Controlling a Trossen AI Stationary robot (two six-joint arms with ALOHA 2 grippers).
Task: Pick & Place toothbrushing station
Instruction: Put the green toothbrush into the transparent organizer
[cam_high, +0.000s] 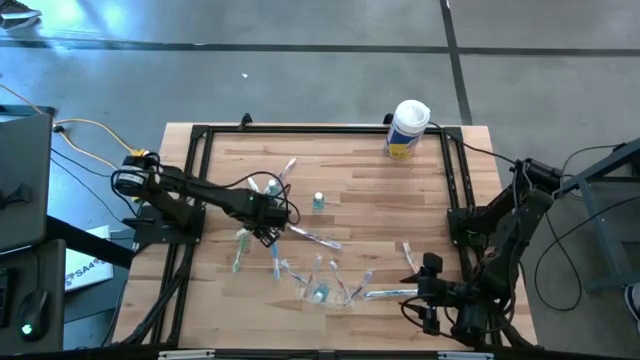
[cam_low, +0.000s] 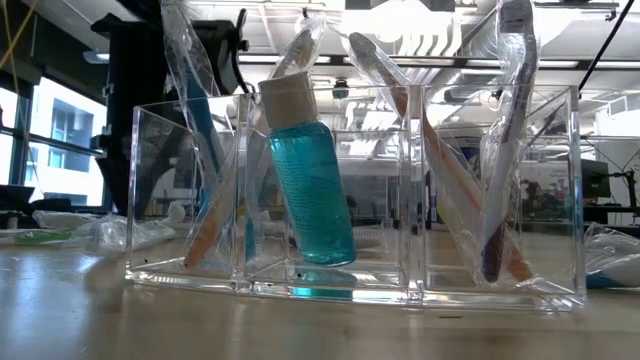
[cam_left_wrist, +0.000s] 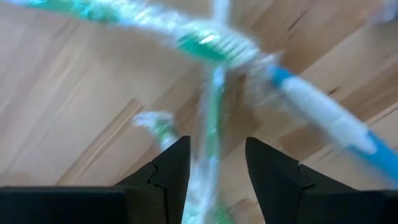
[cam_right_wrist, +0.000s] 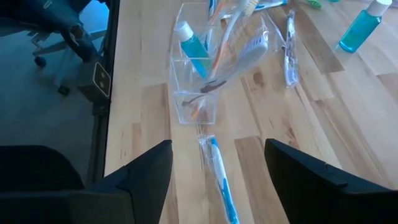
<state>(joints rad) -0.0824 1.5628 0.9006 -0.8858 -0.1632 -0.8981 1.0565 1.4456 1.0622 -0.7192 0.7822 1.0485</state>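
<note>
L gripper (cam_left_wrist: 214, 168) has its jaws still part open over a wrapped green toothbrush (cam_left_wrist: 211, 118), handle running straight btwn the fingers; a blue-handled brush (cam_left_wrist: 323, 115) crosses just beyond the tips. I'd close and lift straight up so that one doesn't drag along, then carry to the clear holder (cam_high: 322, 290), well off to the side near the front edge. R gripper (cam_right_wrist: 217, 171) waits w/ jaws wide, nothing in them, a blue brush (cam_right_wrist: 219, 171) on the table btwn them, holder just ahead.
</note>
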